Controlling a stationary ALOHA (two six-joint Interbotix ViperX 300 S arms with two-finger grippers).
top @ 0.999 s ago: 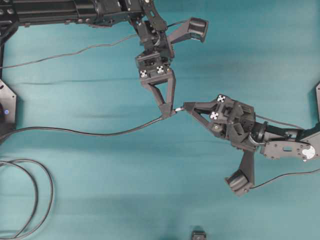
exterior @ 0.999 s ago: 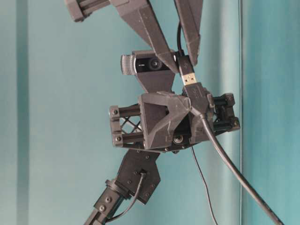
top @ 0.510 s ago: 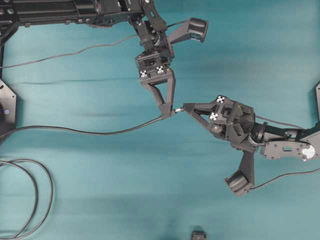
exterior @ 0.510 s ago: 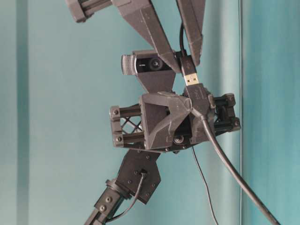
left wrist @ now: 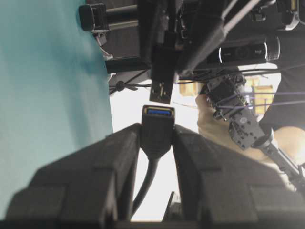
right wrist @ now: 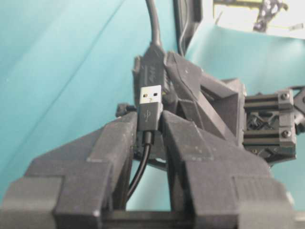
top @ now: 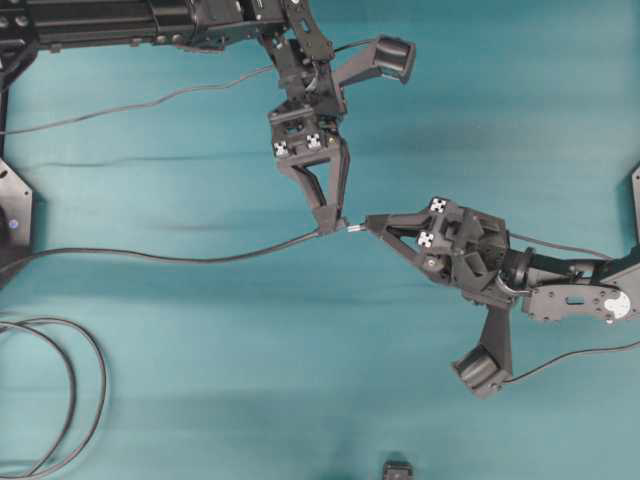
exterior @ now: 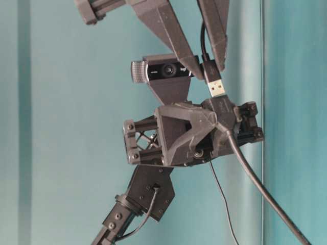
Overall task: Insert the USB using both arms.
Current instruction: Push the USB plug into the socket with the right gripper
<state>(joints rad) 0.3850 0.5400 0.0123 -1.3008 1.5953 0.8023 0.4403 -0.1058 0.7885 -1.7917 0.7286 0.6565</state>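
My right gripper (top: 368, 222) (right wrist: 150, 119) is shut on the USB (right wrist: 149, 102), a dark plug whose silvery tip (top: 354, 228) points left. My left gripper (top: 332, 226) (left wrist: 157, 131) reaches down from the top arm, shut on the all-dark socket (left wrist: 157, 125), whose blue-lined mouth faces the plug. In the left wrist view the USB (left wrist: 161, 90) hangs just beyond the socket with a small gap. In the table-level view the USB (exterior: 217, 88) sits slightly tilted right above the socket (exterior: 220, 105). Both are held up off the teal table.
The socket's thick cable (top: 150, 262) runs left across the teal table (top: 200, 360). Looped dark cables (top: 60, 400) lie at the lower left. A small dark object (top: 398, 468) sits at the front edge. A thin cable (top: 130, 105) crosses the upper left.
Both grippers have shifted slightly together, the left one's tips a little leftward. At table level plug and socket slid right, and the plug now tilts with a slightly wider gap.
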